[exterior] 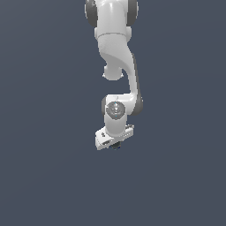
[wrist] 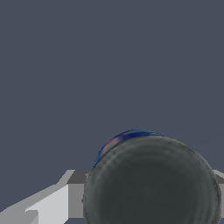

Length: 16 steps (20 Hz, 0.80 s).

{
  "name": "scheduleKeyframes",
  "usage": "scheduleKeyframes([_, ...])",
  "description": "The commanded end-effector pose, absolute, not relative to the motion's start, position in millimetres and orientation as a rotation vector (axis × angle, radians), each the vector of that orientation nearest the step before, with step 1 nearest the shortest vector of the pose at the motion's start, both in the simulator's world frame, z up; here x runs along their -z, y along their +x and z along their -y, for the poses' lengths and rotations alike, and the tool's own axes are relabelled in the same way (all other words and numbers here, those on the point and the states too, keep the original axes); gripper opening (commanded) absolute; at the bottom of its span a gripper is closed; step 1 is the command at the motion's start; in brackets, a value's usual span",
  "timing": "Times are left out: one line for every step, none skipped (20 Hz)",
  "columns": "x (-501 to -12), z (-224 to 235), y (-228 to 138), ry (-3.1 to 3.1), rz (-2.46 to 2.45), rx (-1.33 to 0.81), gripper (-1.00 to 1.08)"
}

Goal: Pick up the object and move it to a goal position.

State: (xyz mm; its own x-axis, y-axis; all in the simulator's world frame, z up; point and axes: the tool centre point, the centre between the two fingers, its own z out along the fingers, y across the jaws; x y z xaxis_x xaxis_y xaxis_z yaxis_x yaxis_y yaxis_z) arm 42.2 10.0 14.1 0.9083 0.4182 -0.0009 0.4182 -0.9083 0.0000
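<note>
My arm (exterior: pixel 115 48) comes down from the top centre of the exterior view, its white links stacked nearly straight down the middle of the frame. The upper link bulges at the top edge, then narrows and curves toward the exterior view's right before it meets the wrist joint (exterior: pixel 115 109), a rounded grey-capped housing just below the frame's middle. Below that joint my hand tilts, its flat white body slanting so that its lower end sits toward the exterior view's left. My end effector (exterior: pixel 114 143) points downward below the centre of the frame, against a plain slate-blue background with no visible edge or horizon. The object (exterior: pixel 116 146) shows as a small dark blob right at the underside of my end effector, much narrower than the white hand above it and touching or nearly touching it. In the wrist view the object (wrist: pixel 151 181) fills the lower right of the picture as the large, round, flat dark grey end of a can, with a thin blue rim showing at its upper edge. Pale grey and white parts of my hand flank it low in that picture. My fingers are hidden, so I cannot tell whether I am gripping the object or only held close around it.
</note>
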Motion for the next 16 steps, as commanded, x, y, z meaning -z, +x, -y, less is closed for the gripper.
scheduleKeyframes([-15,-9,42,3.068,-0.673,0.001,-1.0])
scheduleKeyframes([-17,-8,43,3.068,-0.673,0.001,-1.0])
scheduleKeyframes([-19,-7,43,3.068,-0.673,0.001,-1.0])
scheduleKeyframes([-22,-5,43,3.068,-0.673,0.001,-1.0])
scheduleKeyframes([-26,-2,43,3.068,-0.673,0.001,-1.0])
scheduleKeyframes([-30,1,44,3.068,-0.673,0.001,-1.0])
scheduleKeyframes([-35,4,44,3.068,-0.673,0.001,-1.0])
scheduleKeyframes([-41,8,44,3.068,-0.673,0.001,-1.0])
scheduleKeyframes([-47,12,45,3.068,-0.673,0.001,-1.0])
scheduleKeyframes([-54,17,45,3.068,-0.673,0.001,-1.0])
scheduleKeyframes([-62,22,46,3.068,-0.673,0.001,-1.0])
scheduleKeyframes([-70,28,47,3.068,-0.673,0.001,-1.0])
scheduleKeyframes([-79,34,47,3.068,-0.673,0.001,-1.0])
scheduleKeyframes([-88,40,48,3.068,-0.673,0.001,-1.0])
scheduleKeyframes([-98,46,49,3.069,-0.674,0.0,-1.0])
scheduleKeyframes([-108,53,50,3.069,-0.674,0.0,-1.0])
